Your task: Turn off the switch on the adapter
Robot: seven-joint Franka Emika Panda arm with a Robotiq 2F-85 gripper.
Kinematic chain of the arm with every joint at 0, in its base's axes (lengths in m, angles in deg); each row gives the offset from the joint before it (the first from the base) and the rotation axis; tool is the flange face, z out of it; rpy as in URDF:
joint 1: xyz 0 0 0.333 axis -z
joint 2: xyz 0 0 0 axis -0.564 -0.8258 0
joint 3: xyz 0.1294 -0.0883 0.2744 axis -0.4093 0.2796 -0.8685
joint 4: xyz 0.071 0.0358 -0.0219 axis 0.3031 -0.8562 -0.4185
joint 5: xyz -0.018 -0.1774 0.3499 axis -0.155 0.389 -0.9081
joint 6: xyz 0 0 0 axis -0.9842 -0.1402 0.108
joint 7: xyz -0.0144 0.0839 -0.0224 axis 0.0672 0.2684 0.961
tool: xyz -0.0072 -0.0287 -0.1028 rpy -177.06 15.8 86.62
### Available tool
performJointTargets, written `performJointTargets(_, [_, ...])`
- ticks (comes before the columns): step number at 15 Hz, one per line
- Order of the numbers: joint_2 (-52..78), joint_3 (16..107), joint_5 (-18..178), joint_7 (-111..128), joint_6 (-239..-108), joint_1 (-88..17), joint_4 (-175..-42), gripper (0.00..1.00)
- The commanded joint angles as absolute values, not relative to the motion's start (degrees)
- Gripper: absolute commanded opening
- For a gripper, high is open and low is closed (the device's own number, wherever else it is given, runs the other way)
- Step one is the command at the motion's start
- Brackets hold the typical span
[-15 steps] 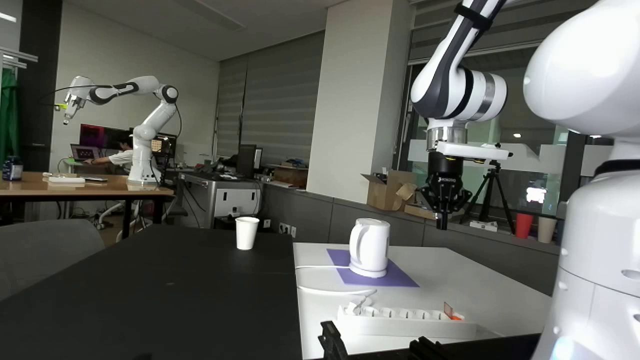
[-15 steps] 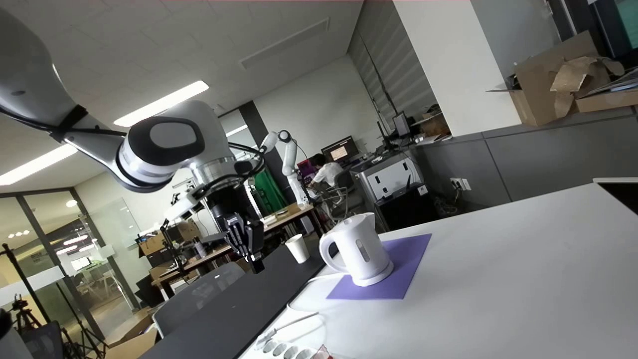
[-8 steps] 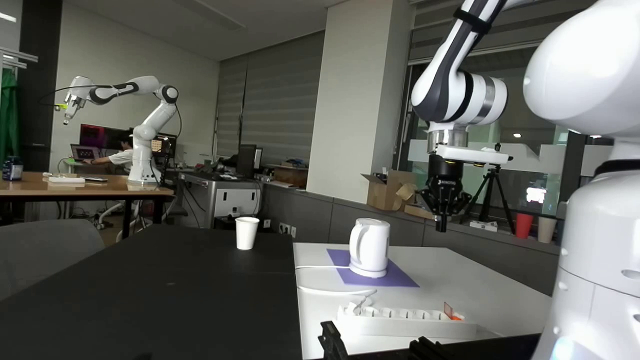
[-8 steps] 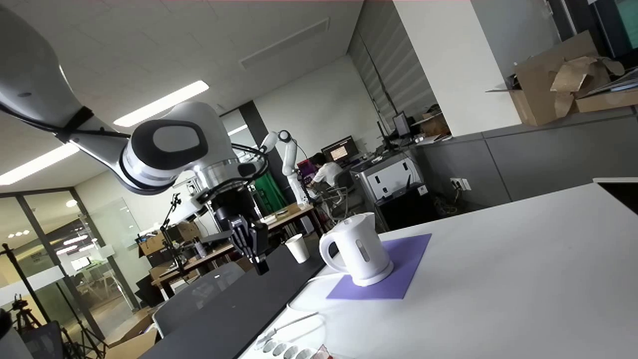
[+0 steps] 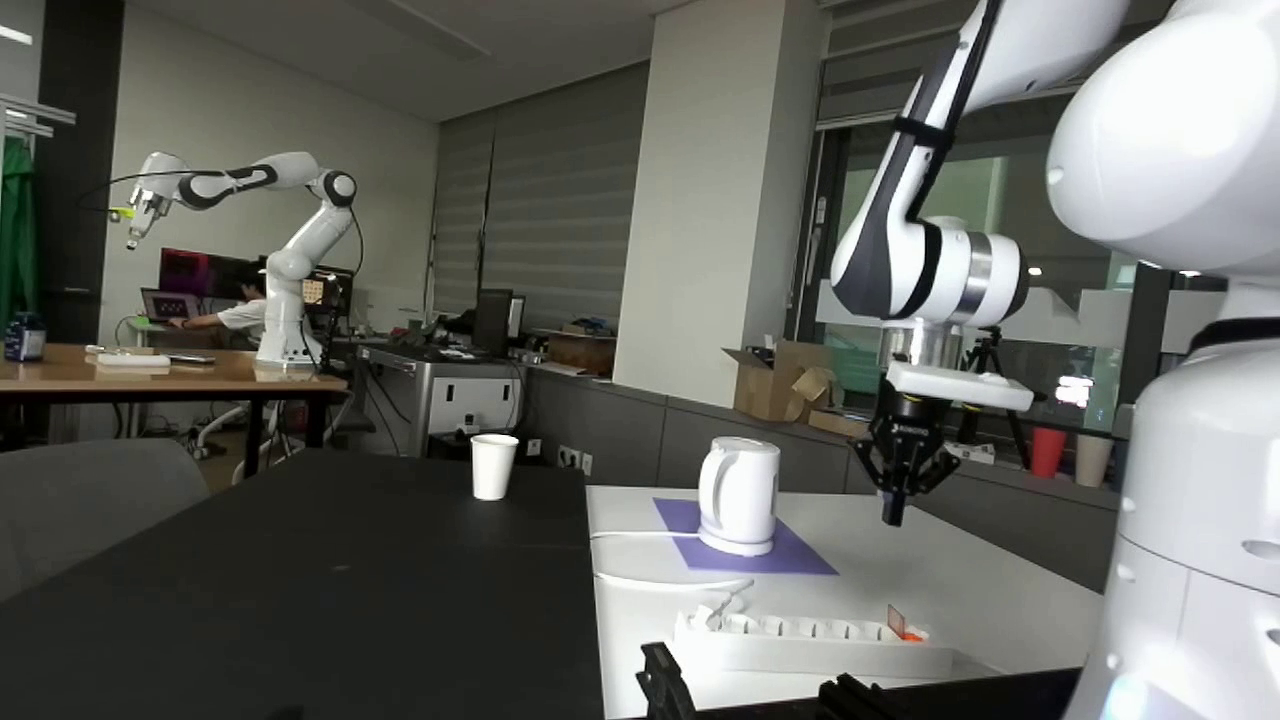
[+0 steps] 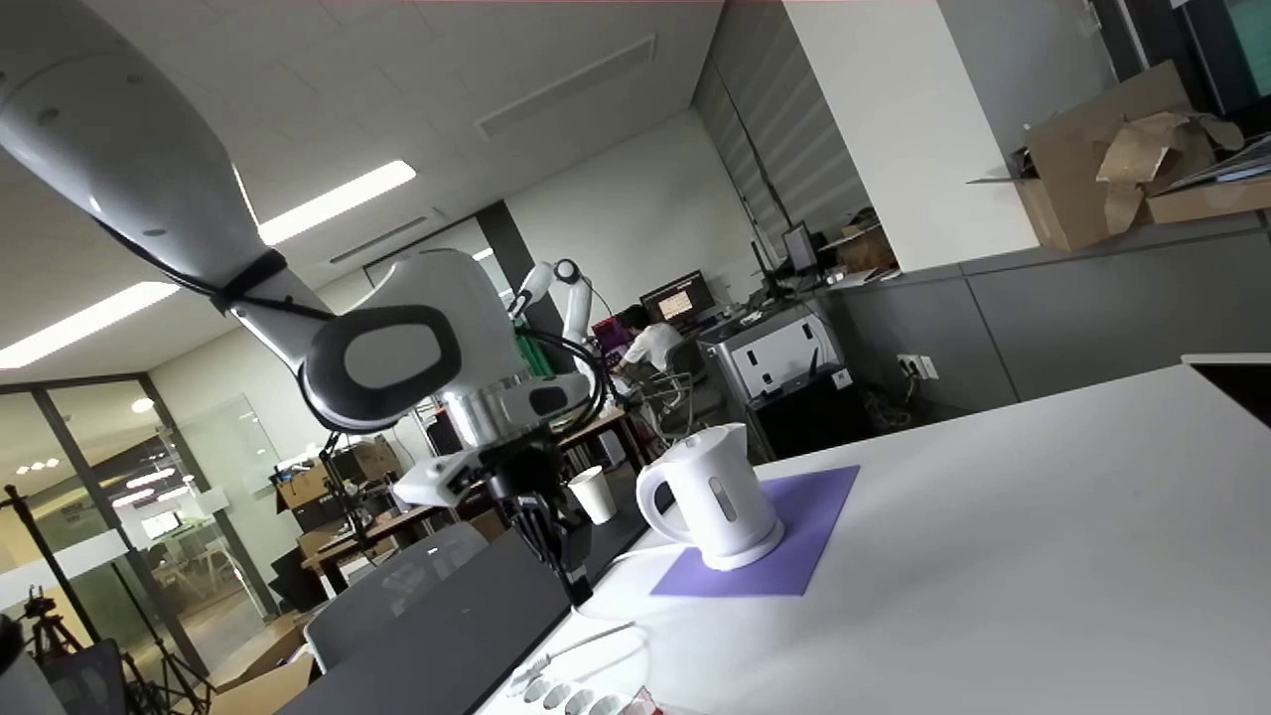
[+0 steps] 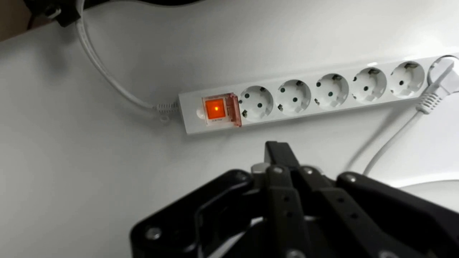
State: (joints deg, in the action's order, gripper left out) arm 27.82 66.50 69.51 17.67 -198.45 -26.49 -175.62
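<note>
One rocker switch (image 7: 215, 109), lit orange, is seen at one end of the white power strip (image 7: 312, 95) on the desk (image 7: 107, 172). The end effector (image 5: 893, 509), closed and with nothing held, has just been lowered; thus a press is probably being prepared, not yet made.

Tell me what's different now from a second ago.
The gripper, shut, has come down closer to the white table, with nothing taken hold of or let go. The power strip, kettle and cup stayed where they were.
</note>
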Motion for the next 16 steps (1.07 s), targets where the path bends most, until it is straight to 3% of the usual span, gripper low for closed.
performJointTargets(1, [20.3, 65.5, 64.4, 21.5, -202.2, -25.1, -174.2, 0.0])
performJointTargets(16, [0.7, 62.2, 69.1, 24.1, -213.3, -17.7, -166.3, 0.0])
